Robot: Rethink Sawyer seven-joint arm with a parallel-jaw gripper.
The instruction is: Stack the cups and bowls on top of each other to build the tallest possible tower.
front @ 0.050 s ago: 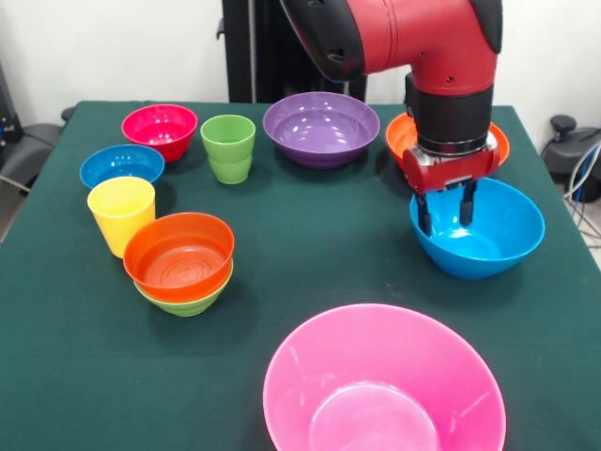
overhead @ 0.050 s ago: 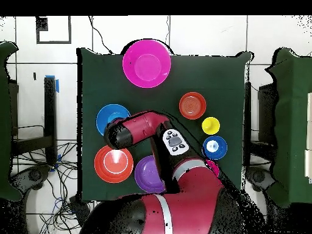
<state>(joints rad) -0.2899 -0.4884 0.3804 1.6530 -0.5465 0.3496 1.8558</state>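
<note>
The gripper (front @ 0.050 s ago: 446,212) hangs with its two dark fingers fully parted, both down inside the large light blue bowl (front @ 0.050 s ago: 488,240) near the table's (front @ 0.050 s ago: 310,244) side edge. They do not pinch the rim. The large orange bowl (front @ 0.050 s ago: 402,133) sits just behind. Across the cloth, the small orange-red bowl (front @ 0.050 s ago: 178,256) nests in the small green bowl (front @ 0.050 s ago: 192,303), beside the yellow cup (front @ 0.050 s ago: 120,214). Open cloth lies between these and the large pink bowl (front @ 0.050 s ago: 383,381) at the near edge.
</note>
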